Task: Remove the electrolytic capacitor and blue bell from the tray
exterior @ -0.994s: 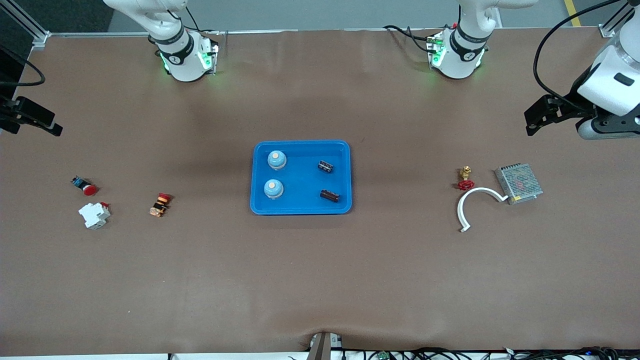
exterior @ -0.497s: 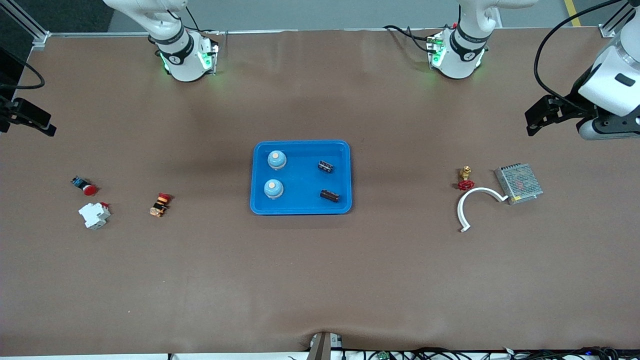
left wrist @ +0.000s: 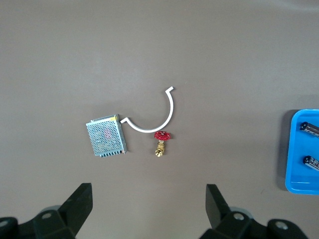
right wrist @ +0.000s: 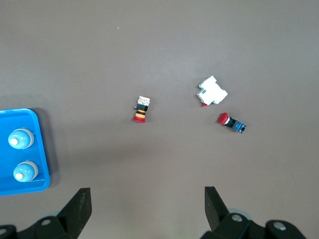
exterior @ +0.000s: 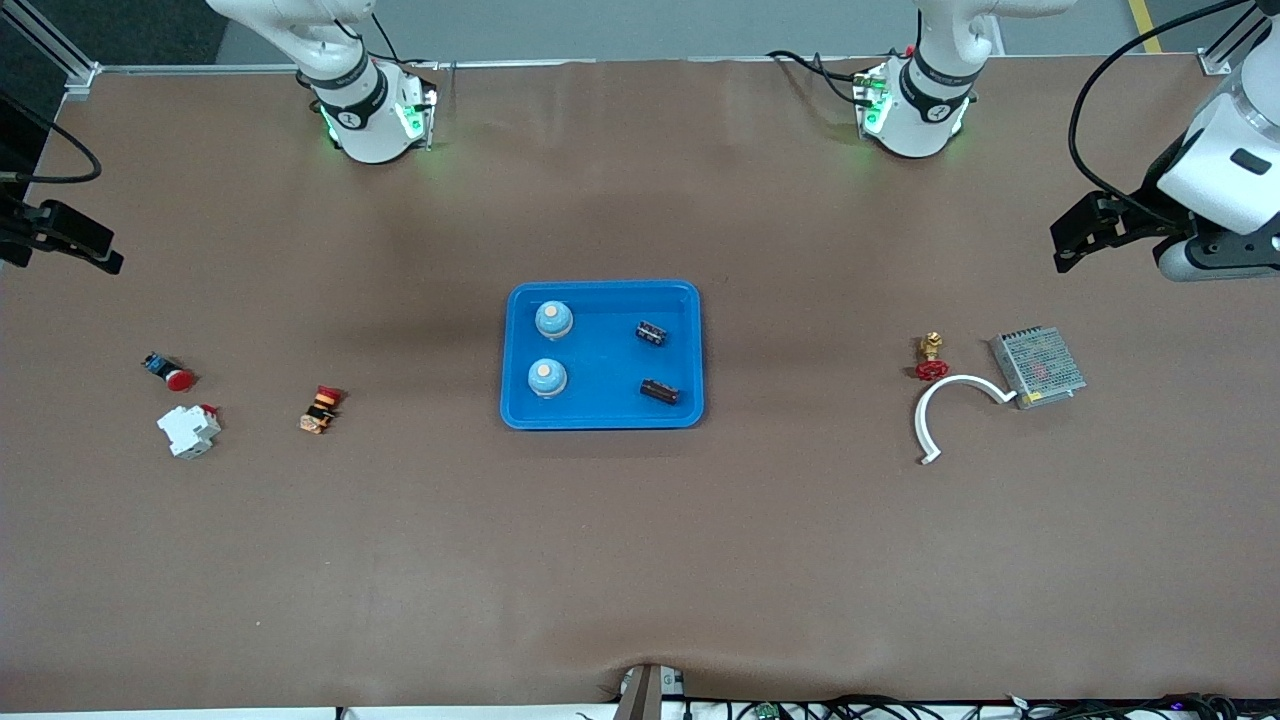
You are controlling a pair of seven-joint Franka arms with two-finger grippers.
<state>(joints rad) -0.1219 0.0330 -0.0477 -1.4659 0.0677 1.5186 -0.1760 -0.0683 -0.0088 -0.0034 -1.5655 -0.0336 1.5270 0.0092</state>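
Observation:
A blue tray sits mid-table. It holds two blue dome bells on the right arm's side and two dark capacitors on the left arm's side. My left gripper hangs open and empty in the air at the left arm's end of the table. In the left wrist view the tray's edge and both capacitors show. My right gripper hangs open and empty at the right arm's end. The right wrist view shows both bells.
Toward the left arm's end lie a red-handled brass valve, a white curved clip and a metal mesh box. Toward the right arm's end lie a red push button, a white breaker and an orange-red part.
My right gripper has shifted slightly at its end of the table. The left gripper, the tray and its contents have barely moved.

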